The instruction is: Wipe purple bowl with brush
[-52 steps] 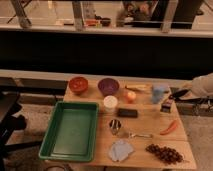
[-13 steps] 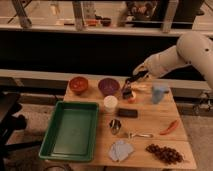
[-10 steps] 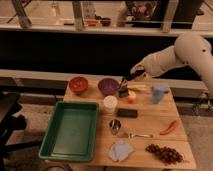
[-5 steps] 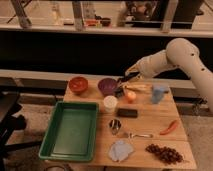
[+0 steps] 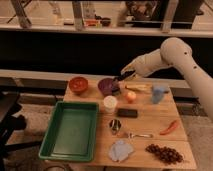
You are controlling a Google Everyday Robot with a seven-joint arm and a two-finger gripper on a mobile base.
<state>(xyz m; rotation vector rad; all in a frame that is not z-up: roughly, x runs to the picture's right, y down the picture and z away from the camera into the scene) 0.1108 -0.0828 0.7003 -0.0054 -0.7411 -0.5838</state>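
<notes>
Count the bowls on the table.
2. The red-orange bowl sits at the back left; the purple bowl is right beside it, with the end effector holding the brush at its right rim. None appear hidden.

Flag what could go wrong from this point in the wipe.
1. The gripper carries the brush in at a low slant over the purple bowl's right rim; a push there may slide or tip the light bowl rather than wipe it.
2. The red-orange bowl sits just left of it, so a shoved purple bowl could knock into it.
3. The white cup stands close in front and could be toppled by a wide stroke.
</notes>
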